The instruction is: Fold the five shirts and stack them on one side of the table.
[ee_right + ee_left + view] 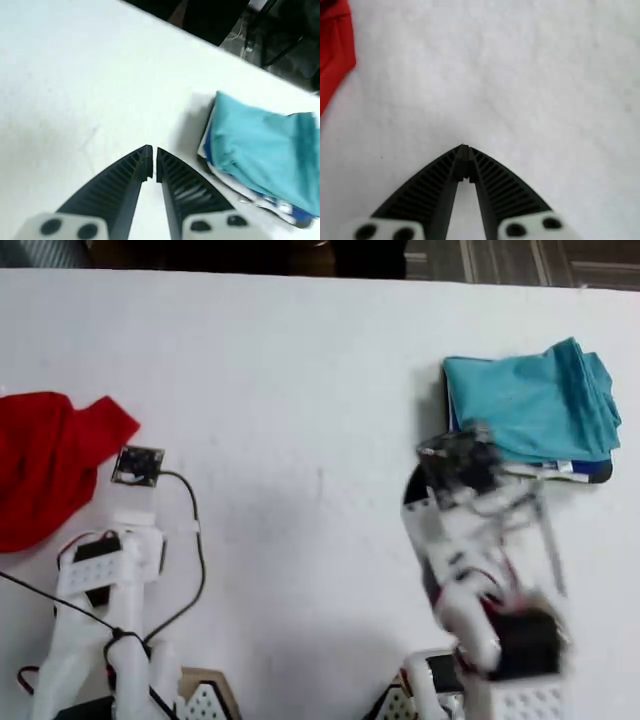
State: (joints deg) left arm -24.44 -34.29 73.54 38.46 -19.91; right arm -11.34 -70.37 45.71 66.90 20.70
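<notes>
White table [300, 390], crumpled red shirt [45, 465]

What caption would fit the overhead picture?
Folded teal shirt tops the stack beside the right arm; a crumpled red shirt lies by the left arm on the table.

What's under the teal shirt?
Folded edges in white, blue and a dark colour peek out beneath the teal shirt. The shirt covers the rest, so how many layers lie there can't be told.

table [300, 370]: white, matte | past its far edge: dark floor [500, 258]
</notes>
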